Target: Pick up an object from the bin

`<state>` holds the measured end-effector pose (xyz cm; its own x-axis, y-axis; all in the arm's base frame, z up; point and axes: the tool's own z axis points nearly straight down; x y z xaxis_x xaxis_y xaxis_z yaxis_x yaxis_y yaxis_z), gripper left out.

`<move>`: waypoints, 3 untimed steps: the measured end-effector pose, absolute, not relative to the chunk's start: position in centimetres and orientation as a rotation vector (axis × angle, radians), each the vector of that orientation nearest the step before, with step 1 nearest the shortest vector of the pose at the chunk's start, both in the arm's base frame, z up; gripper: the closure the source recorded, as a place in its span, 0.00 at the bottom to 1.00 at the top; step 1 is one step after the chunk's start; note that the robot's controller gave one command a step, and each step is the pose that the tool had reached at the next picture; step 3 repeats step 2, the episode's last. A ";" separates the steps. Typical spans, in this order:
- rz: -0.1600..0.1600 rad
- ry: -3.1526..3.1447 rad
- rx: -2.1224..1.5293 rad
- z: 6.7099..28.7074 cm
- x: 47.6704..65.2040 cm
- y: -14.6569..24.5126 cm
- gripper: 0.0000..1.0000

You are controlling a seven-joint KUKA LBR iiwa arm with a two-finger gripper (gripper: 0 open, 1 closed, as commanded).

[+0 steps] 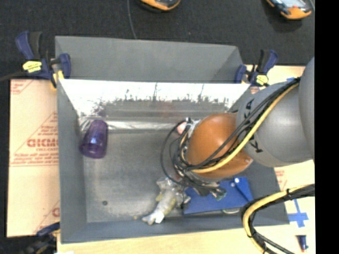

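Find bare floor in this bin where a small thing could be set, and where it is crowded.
The bare floor spans between the purple cup and the orange cover. Crowded: near-right corner, with pale crumpled thing and blue flat piece.

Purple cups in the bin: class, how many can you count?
1. The purple cup sits at the left of the bin, close to the left wall. The arm and its orange cover hide part of the floor, so another may be hidden.
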<state>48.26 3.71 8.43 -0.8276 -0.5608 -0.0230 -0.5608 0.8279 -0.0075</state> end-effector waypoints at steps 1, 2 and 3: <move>0.001 2.911 -1.128 13.8 48.8 1.3 1.00; 0.000 2.918 -1.110 22.9 49.4 2.3 1.00; 0.000 2.918 -1.110 22.9 49.4 2.3 1.00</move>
